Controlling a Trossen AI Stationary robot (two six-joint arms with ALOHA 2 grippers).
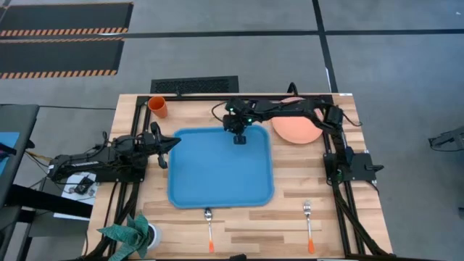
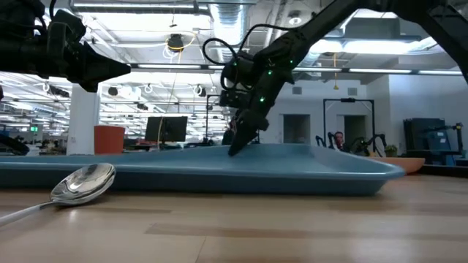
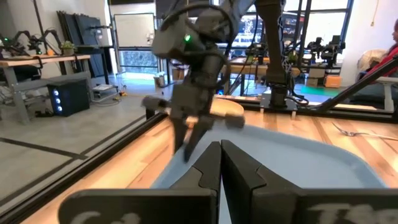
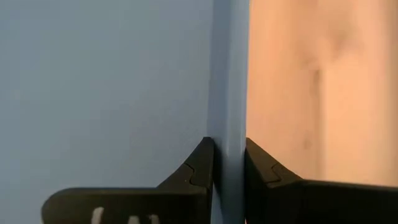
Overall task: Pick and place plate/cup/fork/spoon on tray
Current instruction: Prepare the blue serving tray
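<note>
The blue tray (image 1: 217,174) lies flat in the middle of the table. My right gripper (image 1: 239,136) reaches in from the right and is shut on the tray's far rim. The salmon-orange plate (image 1: 293,130) lies on the table right of the tray's far corner, partly under my right arm. The orange cup (image 1: 158,107) stands upright at the far left. The spoon (image 1: 209,223) and the fork (image 1: 309,217) lie near the front edge. My left gripper (image 1: 174,143) is shut and empty, above the tray's left rim. My right gripper pinches the tray's far rim (image 4: 229,93) between its two fingers, one finger (image 4: 200,163) inside the tray and the other outside over the wood. The fingers come from above, slanting down (image 2: 241,142). The tray rests on the table.
A green cloth-like bundle (image 1: 130,233) sits at the table's near left corner. A black vent grille (image 1: 194,85) lies behind the far edge. Bare wood shows between the tray and the fork.
</note>
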